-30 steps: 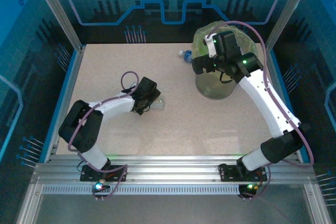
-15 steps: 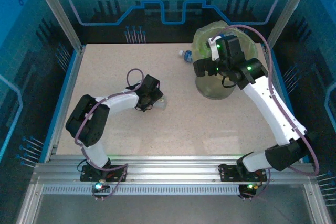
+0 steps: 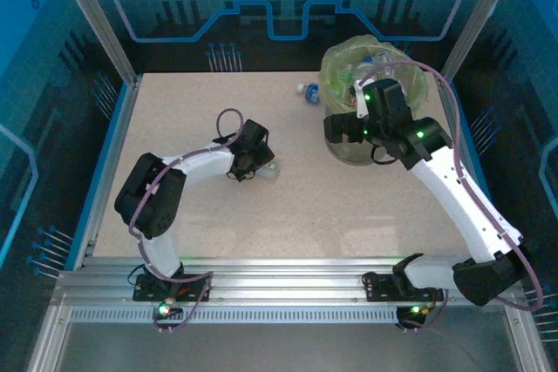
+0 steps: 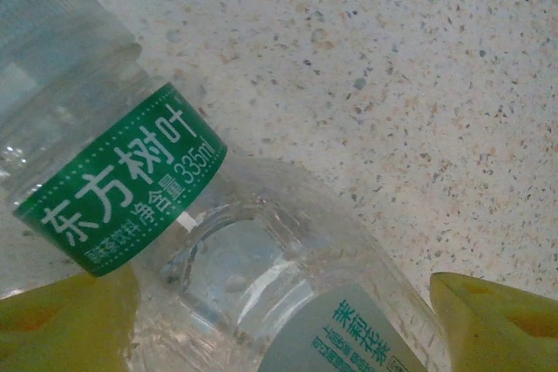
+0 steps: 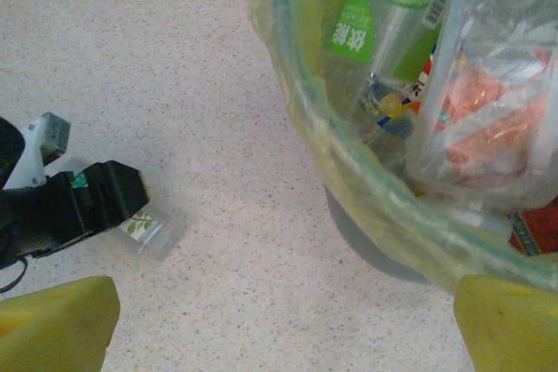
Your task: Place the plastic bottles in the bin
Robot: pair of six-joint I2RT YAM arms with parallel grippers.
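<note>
Clear ribbed bottle [image 4: 253, 259], speckled stone-look table [image 4: 418, 58]

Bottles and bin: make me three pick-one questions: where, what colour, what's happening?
1. Where is the clear plastic bottle with the green label? A in a drawer B on the speckled table, between the fingers of the left pincer C on a shelf
2. The plastic bag of the round bin is: A purple B black C yellow-green
3. The right pincer is: A open, empty B shut on a bottle C shut on the bag
B, yellow fingers flank it; C, seen at the rim; A, fingers apart, nothing between.
</note>
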